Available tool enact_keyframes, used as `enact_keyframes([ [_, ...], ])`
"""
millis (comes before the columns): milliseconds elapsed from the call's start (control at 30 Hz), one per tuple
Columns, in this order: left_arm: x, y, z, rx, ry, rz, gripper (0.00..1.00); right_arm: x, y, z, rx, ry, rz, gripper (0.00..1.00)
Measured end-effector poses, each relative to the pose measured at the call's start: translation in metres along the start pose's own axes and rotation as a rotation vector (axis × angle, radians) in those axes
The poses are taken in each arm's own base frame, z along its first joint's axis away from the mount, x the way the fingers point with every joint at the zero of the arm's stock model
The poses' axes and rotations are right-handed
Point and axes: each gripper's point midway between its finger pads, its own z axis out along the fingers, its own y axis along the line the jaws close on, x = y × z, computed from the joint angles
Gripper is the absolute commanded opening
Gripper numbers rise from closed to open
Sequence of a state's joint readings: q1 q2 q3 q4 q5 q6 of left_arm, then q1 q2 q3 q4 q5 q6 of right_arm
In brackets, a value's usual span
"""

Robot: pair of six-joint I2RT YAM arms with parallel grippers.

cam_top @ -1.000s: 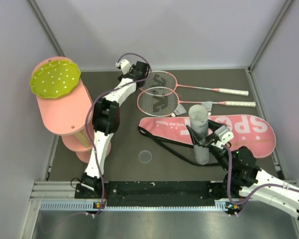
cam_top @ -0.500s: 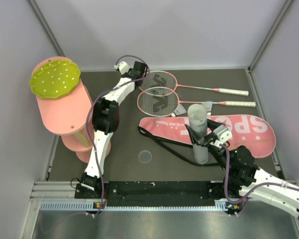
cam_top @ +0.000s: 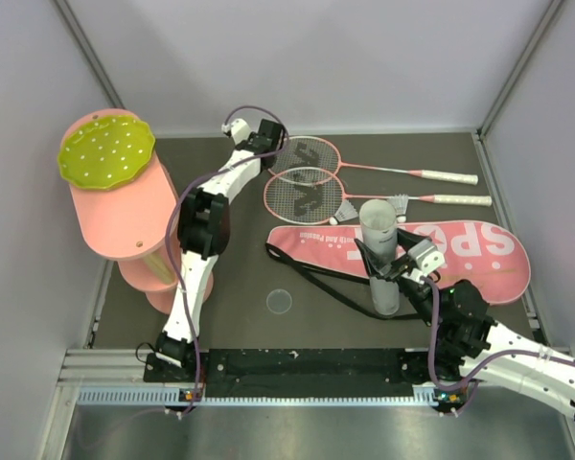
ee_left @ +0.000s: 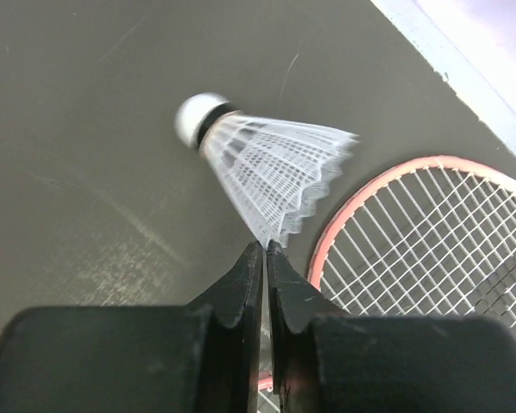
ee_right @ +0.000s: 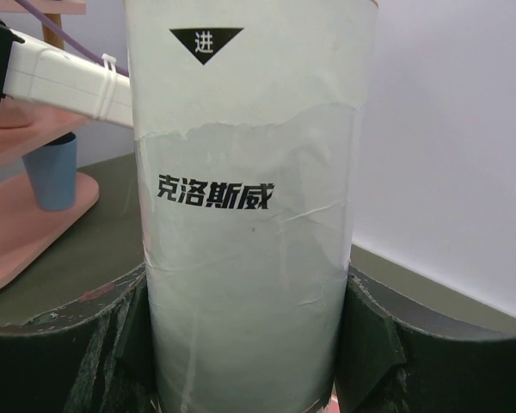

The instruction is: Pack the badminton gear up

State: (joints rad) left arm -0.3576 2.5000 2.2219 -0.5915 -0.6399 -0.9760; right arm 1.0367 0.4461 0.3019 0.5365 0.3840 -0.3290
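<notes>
At the table's back, my left gripper [cam_top: 268, 135] [ee_left: 265, 248] is shut on the feather rim of a white shuttlecock [ee_left: 258, 168], whose cork points away, beside a pink racket head [ee_left: 430, 249]. Two pink-framed rackets [cam_top: 307, 153] [cam_top: 302, 196] lie side by side, handles to the right. Two more shuttlecocks [cam_top: 346, 211] [cam_top: 399, 203] rest near the lower racket. My right gripper [cam_top: 402, 273] [ee_right: 245, 323] is shut on the white tube [cam_top: 381, 254] [ee_right: 249, 215], holding it upright over the pink bag [cam_top: 460, 251].
A big pink cylinder stand [cam_top: 125, 216] with a yellow-green dotted disc [cam_top: 105, 153] fills the left side. A small clear round lid [cam_top: 279, 301] lies on the mat near the front. The bag's black strap [cam_top: 335, 287] trails leftward. A blue cup [ee_right: 52, 172] sits on the pink stand.
The left jaws have closed onto the shuttlecock's feather rim. The right gripper keeps its hold on the tube and has barely moved.
</notes>
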Motion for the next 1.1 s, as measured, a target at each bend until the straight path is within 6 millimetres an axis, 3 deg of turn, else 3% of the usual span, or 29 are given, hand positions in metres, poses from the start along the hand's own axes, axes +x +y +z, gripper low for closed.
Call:
enact_keyframes([
  [167, 0.008, 0.007, -0.015, -0.01, 0.006, 0.068, 0.0, 0.0, 0.0, 0.0, 0.0, 0.001, -0.001, 0.25],
  [333, 0.017, 0.011, -0.062, 0.009, 0.014, 0.151, 0.0, 0.0, 0.0, 0.0, 0.001, 0.001, -0.005, 0.24],
  [500, 0.016, 0.011, -0.144, 0.106, 0.028, 0.218, 0.0, 0.001, -0.002, 0.0, 0.007, 0.004, -0.014, 0.24],
  [700, -0.021, 0.03, -0.255, 0.318, 0.048, 0.239, 0.0, 0.002, -0.002, 0.0, 0.007, 0.009, -0.034, 0.23],
  [833, -0.041, 0.049, -0.316, 0.525, 0.087, 0.228, 0.0, 0.003, 0.001, 0.001, -0.008, 0.01, -0.05, 0.23],
  [967, -0.043, 0.063, -0.349, 0.658, 0.121, 0.25, 0.37, 0.004, 0.003, 0.003, -0.021, 0.011, -0.061, 0.23],
  [1100, -0.016, 0.052, -0.348, 0.694, 0.163, 0.337, 0.72, 0.003, 0.003, 0.001, -0.026, 0.008, -0.06, 0.23],
])
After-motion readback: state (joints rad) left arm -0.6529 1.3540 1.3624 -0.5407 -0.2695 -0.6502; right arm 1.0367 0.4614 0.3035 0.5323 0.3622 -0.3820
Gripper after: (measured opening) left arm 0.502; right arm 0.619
